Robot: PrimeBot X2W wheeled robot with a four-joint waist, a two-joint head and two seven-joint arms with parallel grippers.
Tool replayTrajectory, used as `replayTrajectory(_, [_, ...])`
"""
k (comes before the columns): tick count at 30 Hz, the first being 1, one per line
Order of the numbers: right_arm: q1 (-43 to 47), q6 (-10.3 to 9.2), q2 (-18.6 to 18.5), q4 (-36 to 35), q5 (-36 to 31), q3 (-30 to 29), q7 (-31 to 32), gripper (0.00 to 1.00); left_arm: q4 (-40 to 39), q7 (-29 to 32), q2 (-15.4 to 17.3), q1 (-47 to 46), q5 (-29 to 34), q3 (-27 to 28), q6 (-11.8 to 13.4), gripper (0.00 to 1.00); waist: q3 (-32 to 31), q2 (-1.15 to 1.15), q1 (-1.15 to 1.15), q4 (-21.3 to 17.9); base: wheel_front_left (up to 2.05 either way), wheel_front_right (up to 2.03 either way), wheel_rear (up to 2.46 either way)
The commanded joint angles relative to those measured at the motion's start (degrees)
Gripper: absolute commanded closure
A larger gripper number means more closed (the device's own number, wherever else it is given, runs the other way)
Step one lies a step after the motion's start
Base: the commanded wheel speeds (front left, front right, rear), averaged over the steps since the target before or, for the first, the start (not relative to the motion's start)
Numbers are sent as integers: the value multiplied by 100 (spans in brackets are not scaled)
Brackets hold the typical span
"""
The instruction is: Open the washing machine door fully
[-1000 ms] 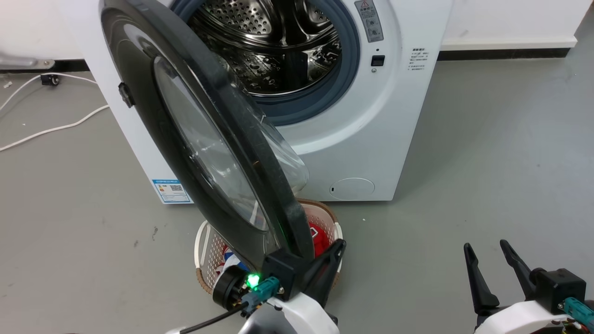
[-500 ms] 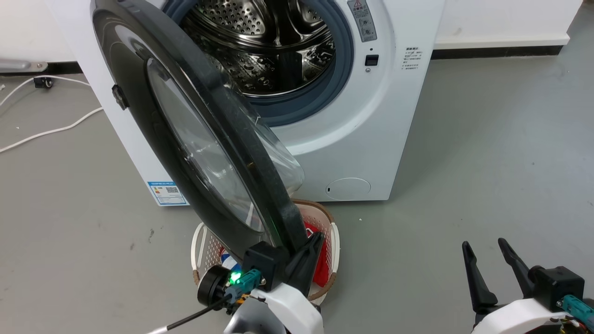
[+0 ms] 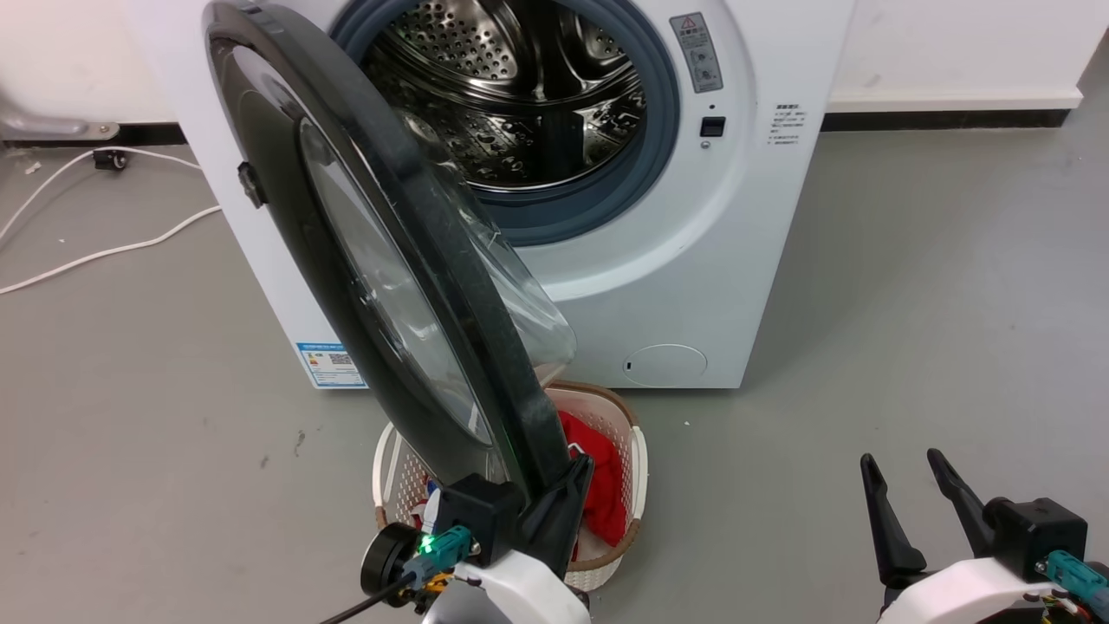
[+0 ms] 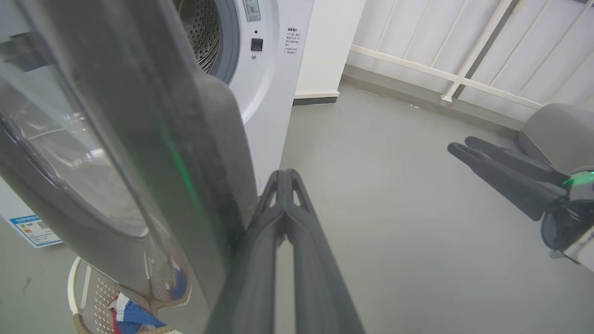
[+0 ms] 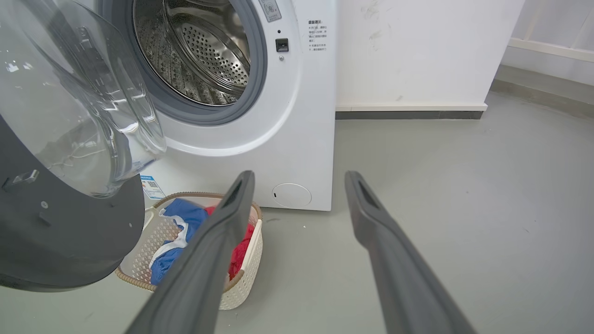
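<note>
The washing machine (image 3: pixel 762 217) stands with its drum mouth uncovered. The washing machine door (image 3: pixel 286 217) is swung out on its left hinge, edge-on to me, its glass bowl bulging to the right. My left gripper (image 3: pixel 579 468) is shut with nothing between its fingers, which lie against the inner right side of the door's lower rim. In the left wrist view the closed left gripper (image 4: pixel 284 172) sits just right of the door (image 4: pixel 139 116). My right gripper (image 3: pixel 901 458) hangs open and empty at the lower right, well away from the machine (image 5: pixel 301 139) and the door (image 5: pixel 60 232).
A white laundry basket (image 3: pixel 637 468) with red and blue clothes sits on the floor under the door's lower edge; the basket (image 5: pixel 246 273) is in front of the machine. White cables (image 3: pixel 104 251) lie on the floor at the left. Open grey floor stretches to the right.
The head view swayed left and back. The door's lower edge and my left gripper against it have shifted slightly left, showing more of the basket. The right gripper has held still.
</note>
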Motion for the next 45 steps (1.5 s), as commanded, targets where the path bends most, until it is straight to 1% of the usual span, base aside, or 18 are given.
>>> replayTrajectory(1, [36, 1, 29, 2, 2, -15, -6, 0, 23, -21, 153, 88, -26, 178, 138, 100, -13, 0, 0, 61, 0, 0, 0])
replayTrajectory(7, [75, 0, 55, -10, 11, -57, -3, 0, -97, -47, 200, 249, -61, 280, 297, 100, 26, 0, 0, 294, 0, 0, 0])
replayTrajectory(13, [69, 1, 15, 19, 46, -40, 15, 0, -267, -78, 188, 329, -13, 162, 283, 100, 41, 0, 0, 605, 0, 0, 0])
replayTrajectory(16, [78, 1, -3, 34, 43, -51, 26, 0, -352, -85, 201, 400, 9, 136, 326, 100, 12, 0, 0, 759, 0, 0, 0])
replayTrajectory(25, [120, 1, 21, 52, 51, -73, 9, 0, -511, -122, 272, 641, -71, 304, 566, 100, -10, 0, 0, 1325, 0, 0, 0])
replayTrajectory(27, [117, 1, 24, 55, 49, -70, 10, 0, -514, -124, 294, 654, -81, 335, 585, 100, -8, 0, 0, 1387, 0, 0, 0])
replayTrajectory(29, [107, 1, 32, 57, 57, -68, 9, 0, -533, -142, 334, 698, -98, 410, 628, 100, 0, 0, 0, 1569, 0, 0, 0])
replayTrajectory(30, [107, 1, 32, 57, 57, -68, 9, 0, -533, -142, 334, 698, -98, 410, 628, 100, 0, 0, 0, 1569, 0, 0, 0])
replayTrajectory(38, [112, 1, 55, 23, 38, -107, 25, 0, -567, -297, 498, 802, -225, 863, 849, 100, 43, 0, 0, 1922, 0, 0, 0])
replayTrajectory(45, [42, 1, 0, -109, 18, -151, 74, 0, -441, -565, 734, 687, -431, 1488, 951, 100, 228, 0, 0, 2051, 0, 0, 0])
